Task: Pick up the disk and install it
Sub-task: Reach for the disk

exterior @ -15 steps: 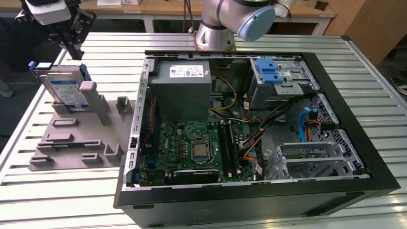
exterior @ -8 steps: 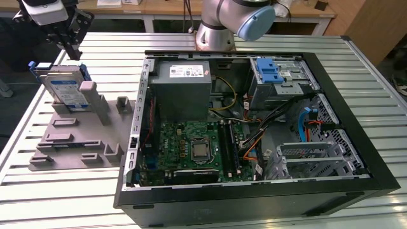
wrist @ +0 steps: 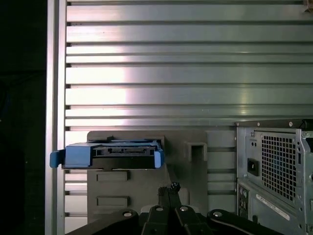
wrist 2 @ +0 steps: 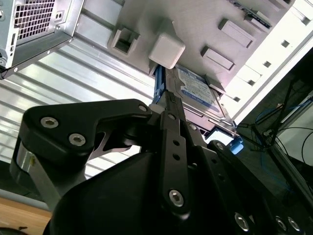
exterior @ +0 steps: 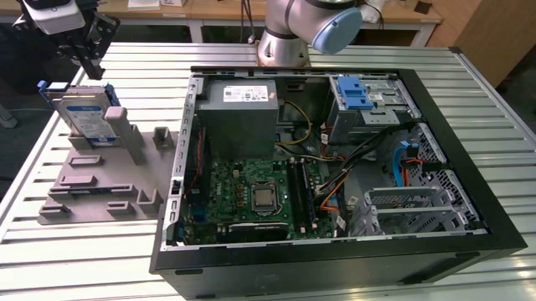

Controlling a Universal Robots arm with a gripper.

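The disk (exterior: 88, 119) is standing upright in the grey holder (exterior: 96, 182) on the surface (exterior: 75, 251), at the exterior view's left of the case (exterior: 435, 257). The gripper (exterior: 94, 70) is hovering just above it, jaws clenched and gripping nothing.

The disk (exterior: 88, 119), at ten o'clock in the exterior view, is silver with a white-and-blue label and a blue frame, against a plain matt grey holder (exterior: 100, 182) and a table (exterior: 75, 251) of shiny silver ridged slats. At eleven o'clock the gripper (exterior: 95, 70) is black. The black case (exterior: 335, 269) shows a green board (exterior: 251, 188) at its centre, a grey box (exterior: 243, 119) with a white sticker at twelve o'clock and a blue latch (exterior: 353, 94) at one o'clock.
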